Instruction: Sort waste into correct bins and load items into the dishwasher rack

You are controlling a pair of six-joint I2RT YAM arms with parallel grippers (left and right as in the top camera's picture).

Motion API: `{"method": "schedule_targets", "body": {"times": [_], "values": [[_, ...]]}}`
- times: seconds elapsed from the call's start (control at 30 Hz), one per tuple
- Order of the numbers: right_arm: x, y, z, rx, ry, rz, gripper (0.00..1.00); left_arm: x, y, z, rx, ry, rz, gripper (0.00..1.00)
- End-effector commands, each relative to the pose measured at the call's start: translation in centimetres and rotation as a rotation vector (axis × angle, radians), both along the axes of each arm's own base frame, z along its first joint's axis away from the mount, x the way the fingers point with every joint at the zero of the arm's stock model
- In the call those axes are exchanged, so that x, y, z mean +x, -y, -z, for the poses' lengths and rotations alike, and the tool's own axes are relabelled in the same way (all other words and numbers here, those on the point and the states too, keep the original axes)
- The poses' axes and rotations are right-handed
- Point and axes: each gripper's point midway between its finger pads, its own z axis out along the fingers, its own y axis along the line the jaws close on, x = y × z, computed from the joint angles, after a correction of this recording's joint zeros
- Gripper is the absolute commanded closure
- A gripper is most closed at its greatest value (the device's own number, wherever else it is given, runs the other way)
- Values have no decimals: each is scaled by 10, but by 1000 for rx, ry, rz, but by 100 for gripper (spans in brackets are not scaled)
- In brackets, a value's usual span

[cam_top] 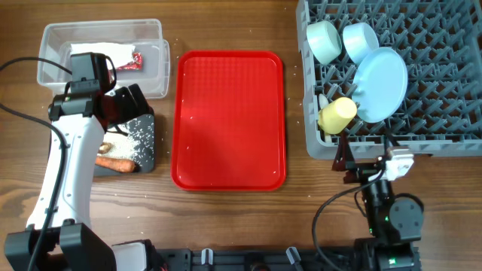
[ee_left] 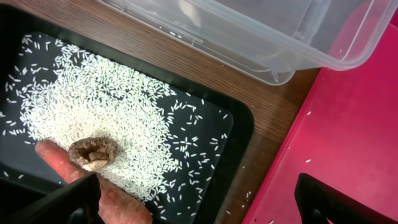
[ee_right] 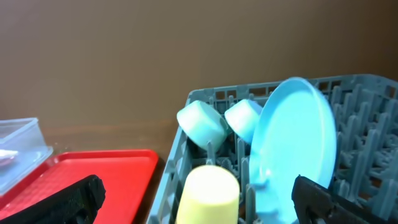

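Observation:
The black tray point(cam_top: 147, 150) holds rice grains point(ee_left: 106, 106), a carrot piece point(ee_left: 118, 202) and a brown lump point(ee_left: 93, 152). My left gripper point(ee_left: 199, 211) is open and empty above the tray's right end. The clear tub point(cam_top: 53, 34) holds a white napkin point(cam_top: 98, 51) and a red wrapper point(cam_top: 134, 60). The grey rack point(cam_top: 437, 128) holds the mint bowl point(cam_top: 324, 39), light blue bowl point(cam_top: 360, 39), plate point(cam_top: 382, 83) and yellow cup point(cam_top: 337, 114). A white bit beside the cup may be the spoon point(cam_top: 322, 102). My right gripper point(ee_right: 199, 208) is open, facing the rack's front.
The red tray point(cam_top: 230, 120) lies between the black tray and the rack, with a few stray rice grains on it. Some grains lie on the wood between the trays. The tub's corner point(ee_left: 280, 37) is close behind the black tray.

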Motion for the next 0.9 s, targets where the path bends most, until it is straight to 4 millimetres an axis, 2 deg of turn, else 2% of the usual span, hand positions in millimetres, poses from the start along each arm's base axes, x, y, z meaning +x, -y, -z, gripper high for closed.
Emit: {"method": "schedule_targets", "body": {"times": [0.0, 0.1, 0.87], "values": [[-4, -6, 6, -5, 38, -37, 0, 2, -3, -5, 6, 16, -18, 0], [-5, -13, 19, 19, -15, -79, 0, 2, -3, -5, 6, 16, -18, 0], [-4, -13, 22, 39, -33, -80, 0, 2, -3, -5, 6, 16, -18, 0]]}}
